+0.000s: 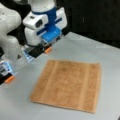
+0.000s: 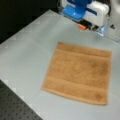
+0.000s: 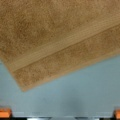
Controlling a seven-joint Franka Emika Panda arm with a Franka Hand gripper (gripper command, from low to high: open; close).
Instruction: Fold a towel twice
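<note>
The towel [image 1: 68, 85] [image 2: 78, 75] lies flat and unfolded on the grey table [image 1: 100, 52] in both front views, roughly square, with a paler stripe near two opposite edges. My gripper [image 1: 50, 42] [image 2: 96, 28] hovers over bare table just beyond one striped edge, well above the surface and not touching the cloth. It is open, with its orange fingertips [image 3: 5, 112] far apart at the bottom corners of the wrist view. There the towel [image 3: 50, 37] fills the upper half, one corner and one stripe showing, with nothing between the fingers.
The grey table [image 2: 25, 50] has bare surface on every side of the towel. A black perforated board [image 2: 15, 107] borders the table at a front view's bottom left. The arm's white body [image 1: 10, 42] stands at a front view's left.
</note>
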